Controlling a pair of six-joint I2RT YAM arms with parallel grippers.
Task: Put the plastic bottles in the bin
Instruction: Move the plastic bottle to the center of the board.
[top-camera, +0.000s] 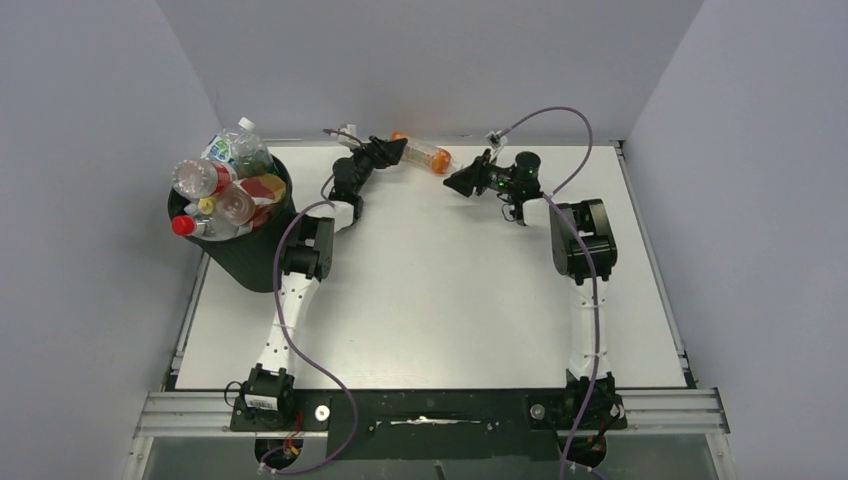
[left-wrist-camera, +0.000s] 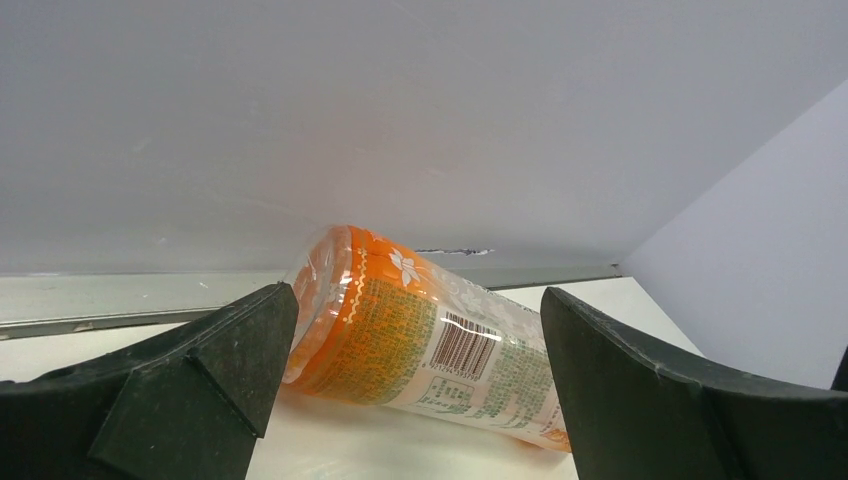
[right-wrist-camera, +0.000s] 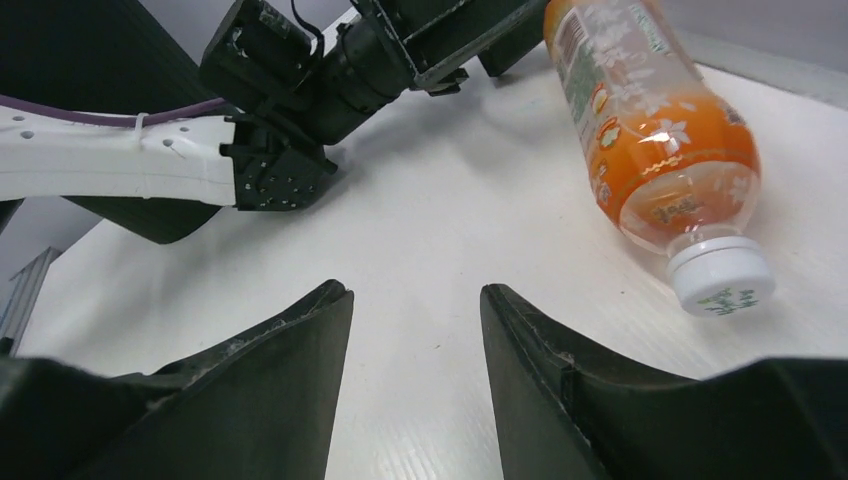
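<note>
I am on the pickup of what looks like the last loose bottle. The orange bottle (top-camera: 422, 155) lies on its side on the table (top-camera: 450, 290), close to the back wall. The left gripper (top-camera: 395, 150) is at its base end, jaws spread as wide as they go. In the left wrist view the base sits between the two fingers, and neither one seems to press on it, so I count nothing as gripped. The right gripper (right-wrist-camera: 415, 320) sits just beside the bottle's white cap end, its jaws only partly apart with bare table between them. It holds nothing.

Next, I judge, the left jaws need to shut squarely on the bottle's body. It is round and slick, so it could roll or squirt out toward the wall if the fingers catch it off-centre.

The bin (top-camera: 245, 265) stands well apart from the orange bottle, out past the left arm. It is heaped above its rim with plastic bottles (top-camera: 225, 185), so the drop will need care or the pile may spill.
</note>
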